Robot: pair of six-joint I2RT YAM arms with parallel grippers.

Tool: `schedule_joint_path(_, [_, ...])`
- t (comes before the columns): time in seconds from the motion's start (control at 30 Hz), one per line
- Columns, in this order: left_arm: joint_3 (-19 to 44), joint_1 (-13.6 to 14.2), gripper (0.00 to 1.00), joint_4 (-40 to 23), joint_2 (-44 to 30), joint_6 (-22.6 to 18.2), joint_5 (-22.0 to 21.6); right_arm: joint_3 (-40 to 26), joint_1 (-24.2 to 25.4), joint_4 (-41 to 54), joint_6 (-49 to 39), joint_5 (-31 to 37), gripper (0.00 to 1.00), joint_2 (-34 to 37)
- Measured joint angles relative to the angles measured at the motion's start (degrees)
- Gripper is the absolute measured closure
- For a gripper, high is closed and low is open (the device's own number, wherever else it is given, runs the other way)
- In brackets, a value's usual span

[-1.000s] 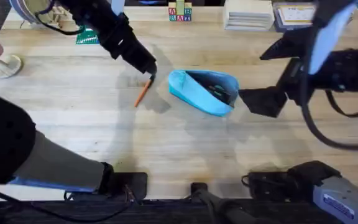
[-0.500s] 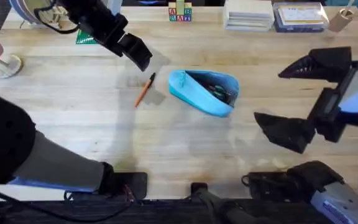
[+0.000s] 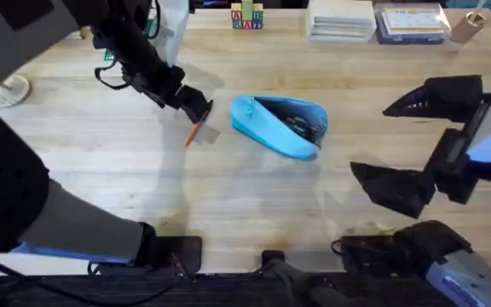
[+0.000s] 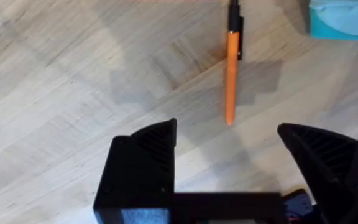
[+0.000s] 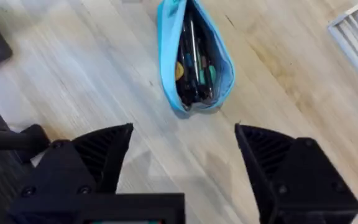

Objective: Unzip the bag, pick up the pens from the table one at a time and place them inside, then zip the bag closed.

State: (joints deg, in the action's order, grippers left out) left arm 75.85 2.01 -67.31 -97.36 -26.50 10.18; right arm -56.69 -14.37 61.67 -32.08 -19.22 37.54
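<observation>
The light blue soft fabric pouch (image 3: 280, 125) lies near the middle of the pale wood-grain tabletop (image 3: 228, 196), unzipped, its mouth gaping in a long oval. Several slim pens (image 5: 191, 59) already rest inside it, dark ones with touches of green and yellow among them. So the unzipping looks done and the loading well along. One slim orange pen with a black end (image 3: 193, 132) lies flat on the planks just beside the pouch; it has yet to go in, and the zip has yet to be closed.

The left gripper (image 4: 229, 158) hangs low over the orange pen, its black fingers spread wide on either side of the pen's plain tip, holding nothing. The right gripper (image 3: 403, 141) sits well apart from the pouch, its fingers also wide open and empty.
</observation>
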Motion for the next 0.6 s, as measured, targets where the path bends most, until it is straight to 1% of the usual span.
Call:
schedule_joint_path(0.13, [-2.71,1.45,0.006,2.44,0.0,0.97,-1.04,0.0,0.0,0.0,0.0,0.0,0.004,0.01])
schedule_joint_path(0.33, [-4.56,3.84,0.006,4.62,0.0,1.68,-1.25,-0.02,0.02,0.02,0.18,0.0,0.004,0.02])
schedule_joint_path(0.47, [-4.56,4.19,0.006,5.41,0.0,2.08,-1.26,-0.02,0.02,0.03,0.21,0.01,0.004,0.02])
schedule_joint_path(0.6, [-4.6,4.21,0.006,6.27,0.0,4.0,-1.71,-0.04,0.0,0.06,0.22,0.0,0.004,0.02])
